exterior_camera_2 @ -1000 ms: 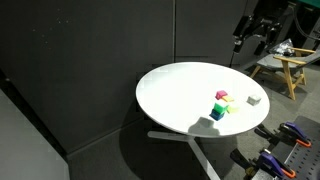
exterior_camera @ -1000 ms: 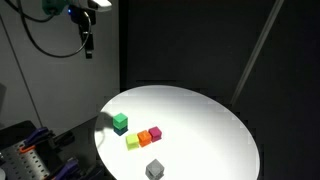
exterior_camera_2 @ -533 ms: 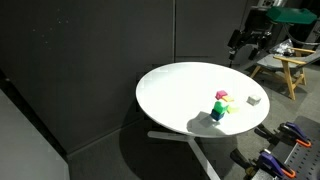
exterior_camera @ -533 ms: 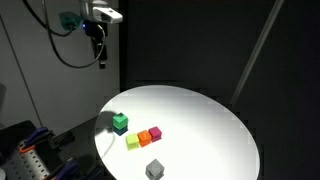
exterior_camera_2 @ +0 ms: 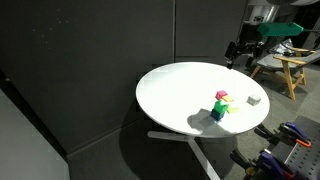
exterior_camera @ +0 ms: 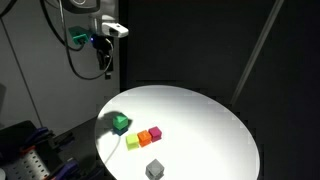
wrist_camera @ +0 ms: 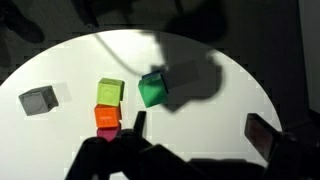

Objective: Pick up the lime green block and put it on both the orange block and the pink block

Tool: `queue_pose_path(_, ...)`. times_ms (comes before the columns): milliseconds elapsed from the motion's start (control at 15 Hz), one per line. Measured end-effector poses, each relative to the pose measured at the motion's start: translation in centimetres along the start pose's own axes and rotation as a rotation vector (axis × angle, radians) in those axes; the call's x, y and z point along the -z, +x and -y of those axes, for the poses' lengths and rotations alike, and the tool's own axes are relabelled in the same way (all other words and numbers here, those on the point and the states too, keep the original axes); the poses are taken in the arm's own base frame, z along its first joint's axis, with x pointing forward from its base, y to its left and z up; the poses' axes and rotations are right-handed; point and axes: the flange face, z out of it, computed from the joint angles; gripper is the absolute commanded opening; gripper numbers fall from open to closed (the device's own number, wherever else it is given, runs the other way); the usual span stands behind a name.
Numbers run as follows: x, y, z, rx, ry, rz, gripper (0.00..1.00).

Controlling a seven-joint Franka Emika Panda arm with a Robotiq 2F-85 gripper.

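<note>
While the gripper [exterior_camera: 107, 68] hangs high above the far edge of the round white table [exterior_camera: 210, 120], well apart from everything on it, the lime green block [exterior_camera: 121, 123] sits on top of a dark blue cube close to that same edge, below and a little to the side of the hand. From the wrist view the two dark fingers [wrist_camera: 137, 122] stand spread wide with nothing between them, so the hand is open and empty. Just beside the lime green block [wrist_camera: 153, 89], with a narrow gap, a paler yellow-green cube [wrist_camera: 110, 91] heads a short straight row: the orange block [wrist_camera: 106, 116] touches it, and the pink block [exterior_camera: 155, 132] follows against the orange one's other side. In the wrist view the pink end of the row is partly covered by a finger. The dark patch that shows at the green block is the dark blue cube under it. A grey cube [exterior_camera: 154, 169] stands alone near the table's edge closest to the camera in an exterior view, well apart from the row. None of the blocks is stacked on the orange and pink pair.
</note>
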Motion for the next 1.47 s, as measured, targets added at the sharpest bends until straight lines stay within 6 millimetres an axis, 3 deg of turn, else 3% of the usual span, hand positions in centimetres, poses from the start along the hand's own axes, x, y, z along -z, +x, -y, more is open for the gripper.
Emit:
queue_pose_path(333,-1.8,0.4,-0.5,0.045,-0.005,0.039,1.00)
queue_pose_path(1000,-2.1,0.3,-0.4,0.046,-0.006,0.045,1.00)
queue_pose_path(1467,-4.2,1.1,-0.7,0.063,-0.006,-0.014,1.00)
